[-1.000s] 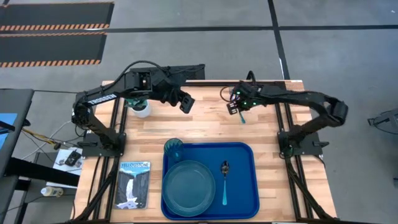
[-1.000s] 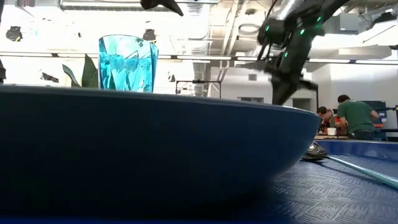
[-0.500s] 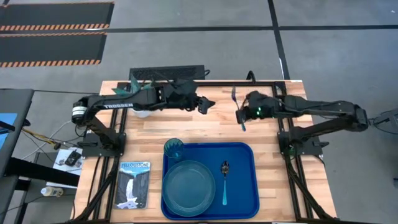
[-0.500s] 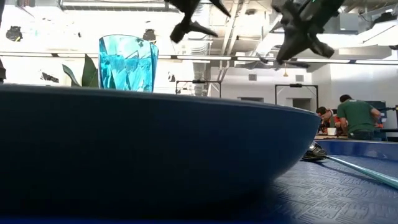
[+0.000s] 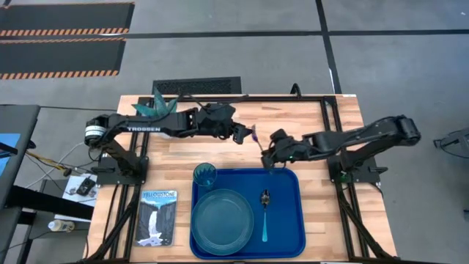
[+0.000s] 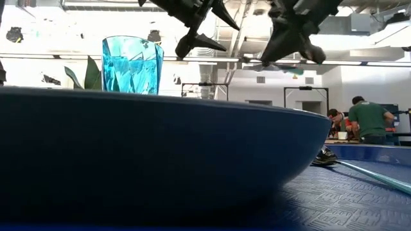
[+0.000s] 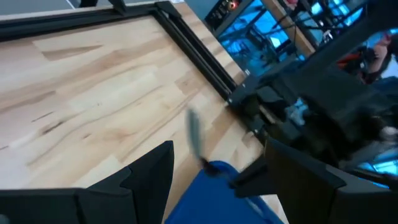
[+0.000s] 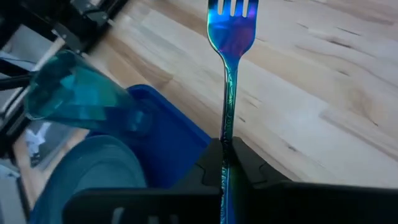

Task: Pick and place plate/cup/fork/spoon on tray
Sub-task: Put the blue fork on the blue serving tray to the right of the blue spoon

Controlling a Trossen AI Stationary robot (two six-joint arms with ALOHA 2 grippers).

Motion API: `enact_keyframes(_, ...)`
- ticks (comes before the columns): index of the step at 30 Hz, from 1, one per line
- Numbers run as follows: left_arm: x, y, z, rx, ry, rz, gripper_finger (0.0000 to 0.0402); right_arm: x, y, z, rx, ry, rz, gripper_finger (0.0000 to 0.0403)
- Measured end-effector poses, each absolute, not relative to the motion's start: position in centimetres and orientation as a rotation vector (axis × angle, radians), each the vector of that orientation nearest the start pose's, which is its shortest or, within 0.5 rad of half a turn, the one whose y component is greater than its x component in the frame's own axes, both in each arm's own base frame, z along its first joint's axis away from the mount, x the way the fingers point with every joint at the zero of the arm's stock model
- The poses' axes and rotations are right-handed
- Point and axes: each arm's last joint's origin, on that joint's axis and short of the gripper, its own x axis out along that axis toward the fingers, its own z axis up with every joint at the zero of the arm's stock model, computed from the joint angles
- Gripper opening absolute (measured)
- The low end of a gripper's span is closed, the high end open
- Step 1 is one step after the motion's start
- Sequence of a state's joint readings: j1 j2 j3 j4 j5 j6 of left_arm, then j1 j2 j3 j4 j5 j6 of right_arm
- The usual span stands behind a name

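The blue tray (image 5: 300, 220) lies at the table's near middle. On it rest the teal plate (image 5: 222, 217), the teal cup (image 5: 204, 176), upright at the far left corner, and the spoon (image 5: 264, 214). My right gripper (image 5: 272, 149) is shut on the fork (image 5: 256, 136) just beyond the tray's far rim. The fork also shows in the right wrist view (image 8: 230, 37), tines pointing away from the gripper. My left gripper (image 5: 242, 134) is open and empty, close to the fork's head; its own view (image 7: 217, 180) shows the fingers apart. My right gripper pinches the fork's handle (image 8: 225, 147) between its two fingers. The fork runs straight out ahead of the fingers, in line with them, its tined head (image 8: 232, 11) toward my left gripper. It is lifted clear of the table.
A teal spiky plant in a white pot (image 5: 156, 110) stands at the far left under my left arm. A waterfall-picture booklet (image 5: 157, 217) lies left of the tray. Bare wood lies right of the tray and along the far edge. People show in the room behind (image 6: 367, 119).
My right gripper has carried the fork from the table's far right toward the near edge and left, to the tray's far rim, and the fork has turned to point left. My left gripper has reached right and lower, toward the fork's head.
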State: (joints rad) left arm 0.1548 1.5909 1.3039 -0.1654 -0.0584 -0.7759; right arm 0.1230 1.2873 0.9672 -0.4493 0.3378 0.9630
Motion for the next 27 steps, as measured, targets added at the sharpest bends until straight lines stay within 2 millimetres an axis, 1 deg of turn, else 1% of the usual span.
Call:
enact_keyframes(3,35.9,5.6,31.2,-0.777,0.367,0.382,0.0238,27.8,2.4,26.4,0.745,0.561,-0.531,0.0019)
enact_keyframes(4,35.8,5.6,31.1,-0.774,0.376,0.390,0.0238,27.9,2.5,26.2,0.742,0.565,-0.533,0.0019)
enact_keyframes(8,35.6,5.7,30.5,-0.766,0.435,0.424,0.0238,28.1,2.5,26.3,0.749,0.547,-0.522,0.0019)
enact_keyframes(12,35.8,5.6,29.6,-0.769,0.478,0.434,0.0238,28.1,2.5,26.5,0.741,0.539,-0.513,0.0019)
enact_keyframes(14,36.3,5.7,29.7,-0.771,0.437,0.416,0.0238,28.1,2.5,26.6,0.743,0.528,-0.508,0.0020)
enact_keyframes(19,36.7,5.8,29.9,-0.782,0.397,0.396,0.0235,28.2,2.5,26.6,0.744,0.526,-0.504,0.0020)
enact_keyframes(22,36.9,5.7,29.3,-0.798,0.433,0.367,0.0214,28.3,2.6,26.6,0.745,0.515,-0.498,0.0020)
enact_keyframes(27,38.0,5.7,27.8,-0.860,0.467,0.342,0.0158,28.3,2.6,26.6,0.745,0.514,-0.497,0.0020)
